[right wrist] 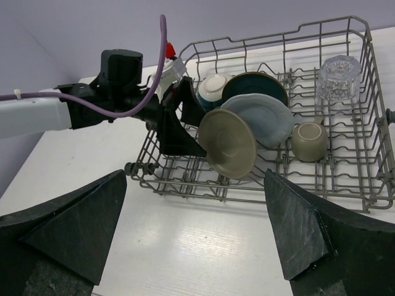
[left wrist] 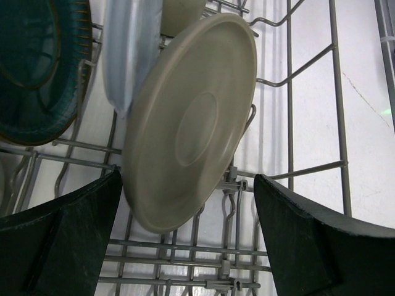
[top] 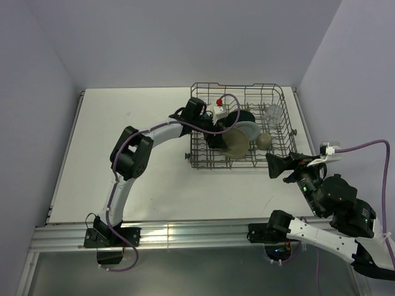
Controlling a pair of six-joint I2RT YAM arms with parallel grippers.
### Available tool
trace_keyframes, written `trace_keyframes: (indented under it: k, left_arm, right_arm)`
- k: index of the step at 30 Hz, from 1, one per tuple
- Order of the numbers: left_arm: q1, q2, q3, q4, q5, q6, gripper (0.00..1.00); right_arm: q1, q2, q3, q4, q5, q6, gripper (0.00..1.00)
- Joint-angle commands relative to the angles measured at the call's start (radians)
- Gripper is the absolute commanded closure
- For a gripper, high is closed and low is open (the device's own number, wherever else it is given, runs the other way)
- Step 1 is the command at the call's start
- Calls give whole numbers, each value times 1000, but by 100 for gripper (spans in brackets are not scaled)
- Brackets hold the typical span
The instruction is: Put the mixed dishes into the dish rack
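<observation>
All six dishes (right wrist: pixel 256 120) stand in the dish rack (right wrist: pixel 345 196); loading looks done. The left gripper (left wrist: pixel 188 185) is spread, with the grey-beige plate (left wrist: pixel 191 123) just ahead between its fingers (not clamped). The right gripper (right wrist: pixel 196 179) is spread and empty.

We observe even, diffuse overhead light on the white desk (top: pixel 166 179), with soft shadows beneath the grey wire dish rack (top: pixel 234 84). In the left wrist view the pale blue plate (left wrist: pixel 126 55) is blurred. In the right wrist view glare streaks the desk.
</observation>
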Motion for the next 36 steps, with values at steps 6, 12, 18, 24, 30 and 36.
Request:
trace_keyframes:
  k: [6, 12, 18, 24, 30, 36]
  left_arm:
    - [-25, 14, 46, -3, 21, 22, 13]
    - [-35, 23, 50, -1, 17, 13, 32]
    - [-41, 23, 37, 15, 4, -1, 49]
    - [-47, 0, -12, 54, -31, -27, 69]
    - [-52, -59, -107, 135, -60, -72, 99]
    - [-58, -112, -184, 181, -91, -112, 100]
  right_arm:
    - [0, -12, 19, 8, 28, 2, 0]
    - [0, -12, 28, -1, 28, 6, 0]
    - [0, -12, 31, -6, 28, 8, 0]
    - [0, -2, 31, -6, 23, 11, 0]
    - [0, 0, 36, -3, 19, 11, 0]
    - [0, 4, 45, -13, 19, 16, 0]
